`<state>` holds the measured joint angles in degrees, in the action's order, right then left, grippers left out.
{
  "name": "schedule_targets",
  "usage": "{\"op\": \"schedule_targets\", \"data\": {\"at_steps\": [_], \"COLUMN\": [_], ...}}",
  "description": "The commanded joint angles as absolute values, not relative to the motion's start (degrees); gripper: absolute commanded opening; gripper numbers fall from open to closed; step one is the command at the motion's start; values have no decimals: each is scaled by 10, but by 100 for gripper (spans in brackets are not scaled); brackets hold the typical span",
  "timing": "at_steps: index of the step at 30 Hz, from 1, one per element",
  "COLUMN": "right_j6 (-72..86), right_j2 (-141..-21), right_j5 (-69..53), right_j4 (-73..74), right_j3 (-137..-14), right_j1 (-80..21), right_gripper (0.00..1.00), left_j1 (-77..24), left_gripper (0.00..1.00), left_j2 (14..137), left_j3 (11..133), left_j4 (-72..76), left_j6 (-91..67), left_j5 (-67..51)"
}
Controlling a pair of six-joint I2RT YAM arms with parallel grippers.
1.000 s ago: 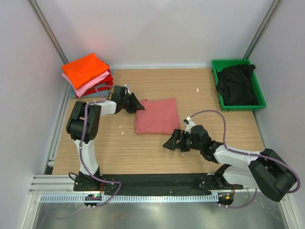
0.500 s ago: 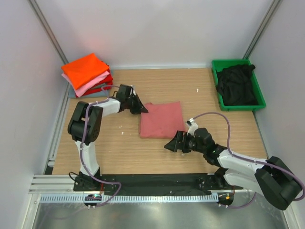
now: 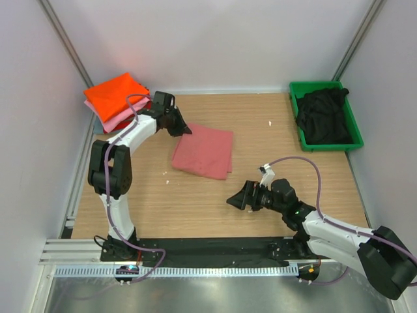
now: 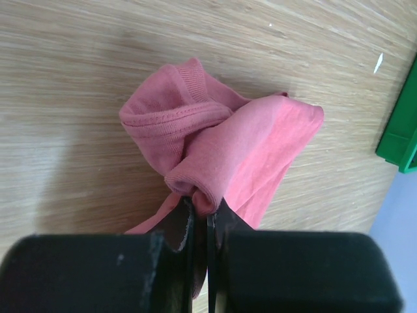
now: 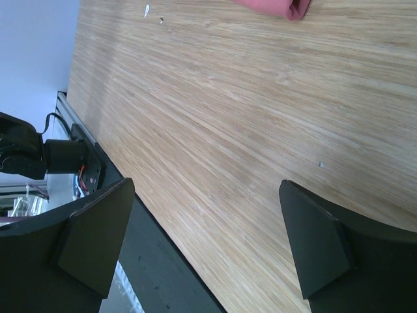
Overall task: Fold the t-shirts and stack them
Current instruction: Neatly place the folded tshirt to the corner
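A folded salmon-red t-shirt [image 3: 205, 151] lies tilted on the wooden table, left of centre. My left gripper [image 3: 187, 130] is shut on its upper left corner, and the left wrist view shows the bunched hem of this t-shirt [image 4: 221, 153] pinched between the closed fingers [image 4: 186, 225]. A stack of folded t-shirts [image 3: 117, 99], orange on top over pink and red, sits at the back left. A black t-shirt [image 3: 322, 115] lies crumpled in the green bin [image 3: 356, 134]. My right gripper [image 3: 234, 198] hovers open and empty over bare table near the front.
The green bin stands at the back right against the wall. Metal frame posts rise at both back corners. A black mat and a rail run along the table's near edge [image 3: 215, 246]. Small white specks lie on the wood.
My left gripper has closed on the salmon-red t-shirt's corner and dragged it left and back toward the stack, rotating it. The right arm has barely moved.
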<state>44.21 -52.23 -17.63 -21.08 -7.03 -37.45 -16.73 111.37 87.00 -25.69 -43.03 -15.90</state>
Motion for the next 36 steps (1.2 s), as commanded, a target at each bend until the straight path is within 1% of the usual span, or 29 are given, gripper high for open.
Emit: {"op": "schedule_targets", "data": {"at_steps": [1,9,13,16,21,24,31,36], "right_j6": [443,441,442,442,442,442,442,442], "right_j2": [-505,-523,-527,-527,-526,-526,-526,-528], "right_j5": [-161,-167,-168,-167,-166,-166,-163,-162], "right_j4": [-240,-244,-247,-247,-246,-246,-244,-243], "right_j3": [-66,-70,-72,-71,-71,-71,-71,-72], "right_j1": [-377,-377,-377,-377,-378,-378,-377,-377], "right_gripper": [100,100,100,100,100,100,100,100], "left_j1": [-166,-180,-183,-183,-176,-158,-125,-90], "left_gripper": [0,0,0,0,0,0,0,0], "left_j2": [1093,1055,1050,1063,1074,1096,1139,1179], "left_j3": [901,848,875,919,964,1027,1155,1245], "left_j4": [-315,-308,-317,-352,-360,-387,-384,-382], "left_j6": [-436,-486,-459,-433,-409,-396,-378,-394], "left_j5": [-131,-122,-111,-98,-93,-97,-142,-192]}}
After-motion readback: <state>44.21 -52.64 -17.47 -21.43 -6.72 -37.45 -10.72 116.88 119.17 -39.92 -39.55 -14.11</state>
